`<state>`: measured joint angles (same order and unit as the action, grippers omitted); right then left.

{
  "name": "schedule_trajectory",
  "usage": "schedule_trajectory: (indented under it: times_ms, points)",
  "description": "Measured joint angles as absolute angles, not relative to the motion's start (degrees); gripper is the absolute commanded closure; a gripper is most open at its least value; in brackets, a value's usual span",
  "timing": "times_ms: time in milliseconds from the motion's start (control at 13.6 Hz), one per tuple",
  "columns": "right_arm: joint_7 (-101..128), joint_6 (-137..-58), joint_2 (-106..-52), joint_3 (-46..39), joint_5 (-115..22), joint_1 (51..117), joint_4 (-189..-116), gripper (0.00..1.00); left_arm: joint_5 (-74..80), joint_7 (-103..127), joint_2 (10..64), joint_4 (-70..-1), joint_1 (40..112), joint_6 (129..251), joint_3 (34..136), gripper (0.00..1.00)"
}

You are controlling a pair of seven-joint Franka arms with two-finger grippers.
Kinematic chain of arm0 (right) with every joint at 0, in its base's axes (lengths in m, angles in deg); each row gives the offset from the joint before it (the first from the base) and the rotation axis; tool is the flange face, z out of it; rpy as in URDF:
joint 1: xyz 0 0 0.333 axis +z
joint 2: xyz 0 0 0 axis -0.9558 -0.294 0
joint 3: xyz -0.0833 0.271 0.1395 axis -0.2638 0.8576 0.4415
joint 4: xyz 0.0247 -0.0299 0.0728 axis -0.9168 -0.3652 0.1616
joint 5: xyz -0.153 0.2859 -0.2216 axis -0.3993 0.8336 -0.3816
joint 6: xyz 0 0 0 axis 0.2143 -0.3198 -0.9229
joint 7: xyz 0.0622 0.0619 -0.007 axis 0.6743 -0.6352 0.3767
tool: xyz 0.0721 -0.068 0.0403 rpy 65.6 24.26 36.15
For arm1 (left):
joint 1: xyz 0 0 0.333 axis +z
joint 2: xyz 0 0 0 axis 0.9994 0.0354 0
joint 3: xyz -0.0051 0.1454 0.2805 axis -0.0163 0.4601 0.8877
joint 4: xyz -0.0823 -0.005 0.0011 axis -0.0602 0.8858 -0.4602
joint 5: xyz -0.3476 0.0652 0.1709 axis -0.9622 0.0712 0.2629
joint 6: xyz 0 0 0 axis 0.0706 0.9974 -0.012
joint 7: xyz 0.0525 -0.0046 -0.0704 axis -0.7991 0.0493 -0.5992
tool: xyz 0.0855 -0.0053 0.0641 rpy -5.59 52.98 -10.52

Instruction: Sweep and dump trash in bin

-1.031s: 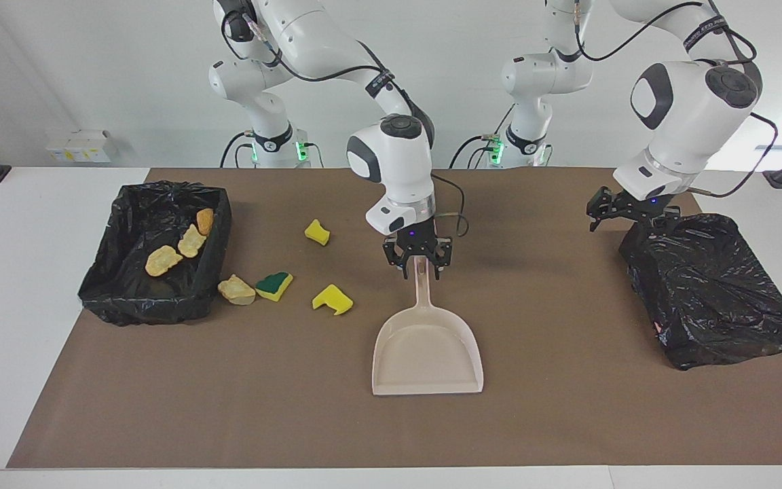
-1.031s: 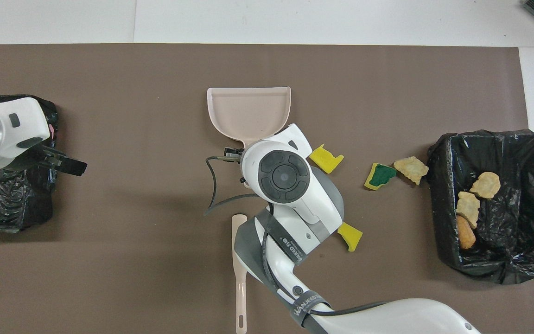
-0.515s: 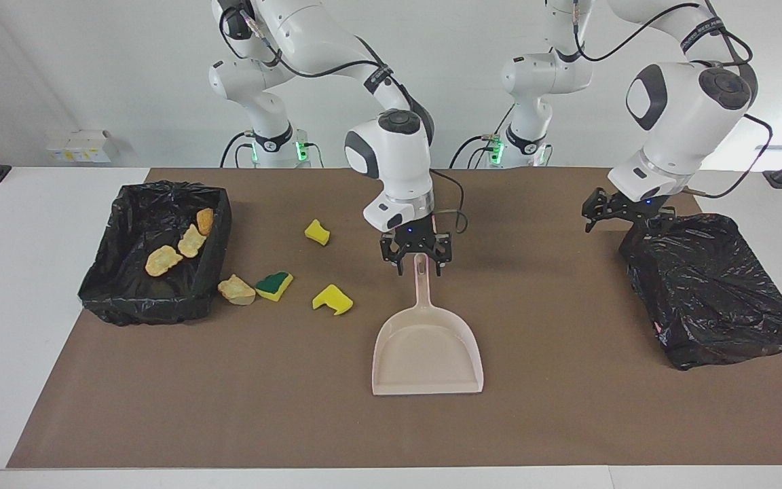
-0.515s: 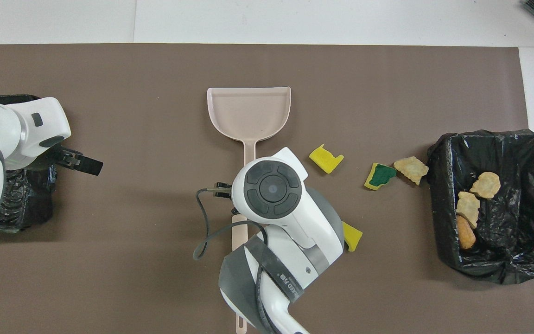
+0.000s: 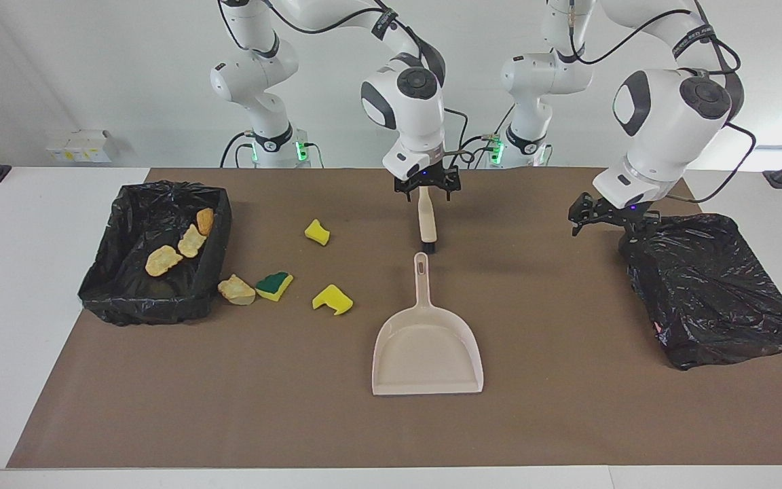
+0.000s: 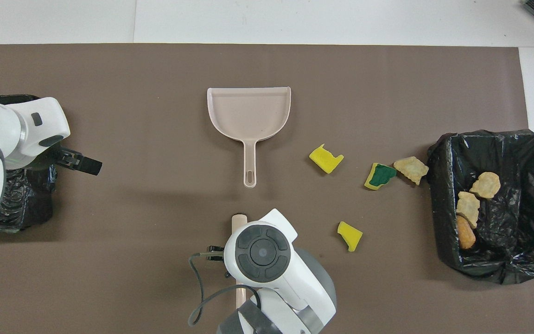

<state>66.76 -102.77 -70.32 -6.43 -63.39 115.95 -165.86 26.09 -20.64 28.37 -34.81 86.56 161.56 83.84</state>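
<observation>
On the brown mat lie trash scraps: two yellow sponge pieces (image 5: 317, 231) (image 5: 332, 299), a green-topped sponge piece (image 5: 273, 285) and a bread-like chunk (image 5: 236, 290) beside the black-lined bin (image 5: 153, 302). Three more bread-like chunks (image 5: 162, 260) lie in that bin. The beige dustpan (image 5: 427, 353) lies flat mid-mat, with nothing gripping it. My right gripper (image 5: 425, 192) is open over the head end of the brush (image 5: 425, 224), which lies on the mat nearer the robots than the dustpan. In the overhead view its wrist hides the fingers. My left gripper (image 5: 606, 221) waits open, holding nothing.
A second box wrapped in black bag (image 5: 710, 292) sits at the left arm's end of the table, near the left gripper. White table (image 5: 17, 272) borders the mat. The brush's head end (image 6: 238, 221) points at the dustpan's handle (image 6: 250, 162).
My right gripper let go of the dustpan's handle, rose and drew back toward the robots until it stood over the brush's head end. The left gripper shifted slightly. The dustpan stayed put.
</observation>
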Motion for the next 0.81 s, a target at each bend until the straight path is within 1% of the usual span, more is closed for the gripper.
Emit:
schedule_trajectory:
  times_ms: [221, 294, 442, 515, 589, 736, 810]
  points:
    - [67.0, -105.6, -70.0, -6.4, -61.3, 120.0, -170.5, 0.01, 26.1, -20.6, 28.4, -34.8, 86.6, 161.6, 83.8, 0.0]
    - [67.1, -105.9, -70.0, -6.4, -61.2, 121.2, -171.6, 0.12, 26.1, -20.6, 28.4, -34.9, 86.6, 161.6, 83.8, 0.0]
    - [67.1, -106.3, -70.0, -6.4, -61.2, 123.1, -174.1, 0.24, 26.1, -20.6, 28.4, -35.1, 86.7, 161.6, 83.8, 0.0]
    - [67.1, -106.7, -70.0, -6.4, -61.2, 123.6, -174.9, 0.32, 26.1, -20.6, 28.4, -35.2, 86.7, 161.6, 83.8, 0.0]
    - [67.1, -106.8, -70.0, -6.4, -61.2, 123.7, -175.4, 0.42, 26.1, -20.6, 28.4, -35.4, 86.7, 161.6, 83.9, 0.0]
    - [67.1, -106.8, -70.0, -6.5, -61.2, 123.7, -175.4, 0.49, 26.1, -20.6, 28.4, -35.6, 86.7, 161.6, 83.9, 0.0]
    - [67.1, -106.8, -70.0, -6.5, -61.2, 123.6, -175.4, 0.65, 26.1, -20.6, 28.4, -35.7, 86.7, 161.6, 83.9, 0.0]
